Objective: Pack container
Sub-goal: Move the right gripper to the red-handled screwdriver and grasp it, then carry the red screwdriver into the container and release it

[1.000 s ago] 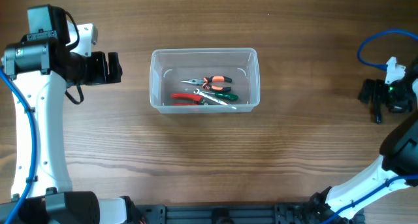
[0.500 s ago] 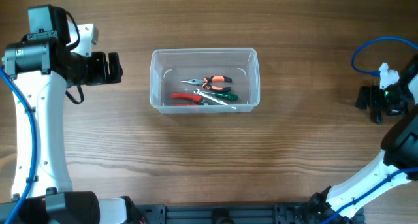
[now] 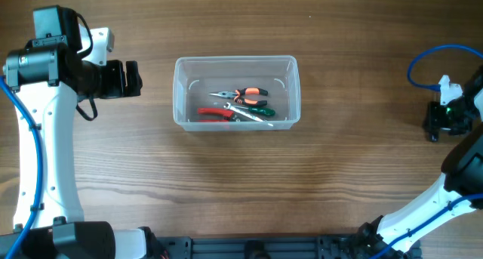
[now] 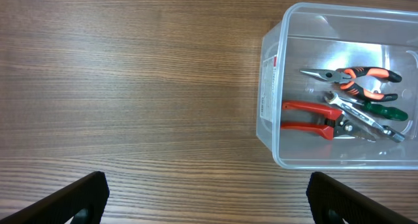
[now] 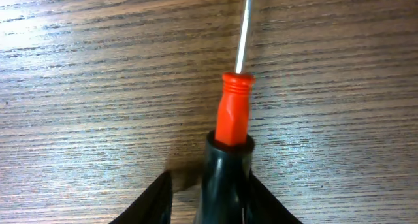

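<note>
Screwdriver on table, straddled by right tool for pickup; pinch unclear. Left tool spread, idle near container.

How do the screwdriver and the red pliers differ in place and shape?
The screwdriver lies on the bare table; the red pliers lie in the container, among other tools. The screwdriver has one handle and a thin straight shaft; the red pliers have two handles. Both have red on their handles and lie flat.

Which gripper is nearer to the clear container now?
Left. The left gripper is close to the left end of the container; the right gripper is far beyond its right end.
</note>
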Motion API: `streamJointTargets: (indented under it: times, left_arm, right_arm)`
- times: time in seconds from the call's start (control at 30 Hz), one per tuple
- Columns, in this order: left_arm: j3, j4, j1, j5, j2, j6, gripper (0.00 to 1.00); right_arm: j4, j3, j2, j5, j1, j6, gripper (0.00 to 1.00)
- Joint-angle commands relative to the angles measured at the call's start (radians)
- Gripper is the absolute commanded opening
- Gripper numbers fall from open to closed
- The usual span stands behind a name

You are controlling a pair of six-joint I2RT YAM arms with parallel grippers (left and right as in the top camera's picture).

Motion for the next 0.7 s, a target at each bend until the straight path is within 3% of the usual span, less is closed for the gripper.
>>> streamJointTargets:
  times: [0.0,0.2,0.4,0.5,0.67]
  left_arm:
    - [0.015,-0.001,-0.005,0.019,-0.006,-0.011,1.0]
    - [0.015,-0.001,-0.005,0.019,-0.006,-0.011,1.0]
    - [0.015,0.0,-0.005,0.019,-0.006,-0.01,1.0]
    - [0.015,0.0,-0.005,0.019,-0.006,-0.01,1.0]
    - [0.015,0.0,-0.005,0.019,-0.006,-0.01,1.0]
  right_arm:
    - [-0.006,-0.012,0.06,-0.06,-0.004,0.001,0.27]
    - [-0.005,-0.012,0.06,-0.071,-0.003,0.014,0.06]
    - [-0.01,0.028,0.015,-0.137,0.023,0.106,0.04]
    - [-0.052,0.132,-0.059,-0.18,0.109,0.105,0.04]
    - [-0.167,0.407,-0.2,-0.156,0.427,0.01,0.04]
